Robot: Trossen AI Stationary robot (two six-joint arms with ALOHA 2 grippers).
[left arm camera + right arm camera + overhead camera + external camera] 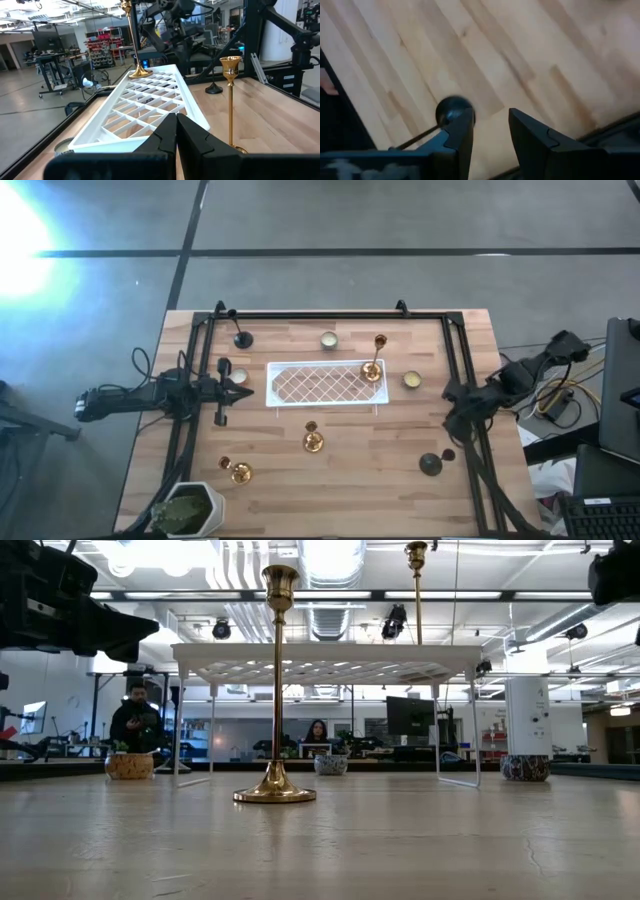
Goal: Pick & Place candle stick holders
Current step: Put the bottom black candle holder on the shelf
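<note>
White rectangular lattice tray point(322, 384) mid-table, shiny gold candle stick holder point(372, 368) on its right end, two more gold holders point(313, 441) nearer the front, black holder point(243, 338) at back left.

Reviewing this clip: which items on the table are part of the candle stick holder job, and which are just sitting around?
Job items: gold holder on the tray; gold holders on the table; black holders; white lattice tray, probably.

Lying about: tealight candles; potted plant.

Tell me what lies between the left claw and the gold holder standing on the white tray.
In the high view, only the tray's empty lattice lies between the left claw and that gold holder.
</note>
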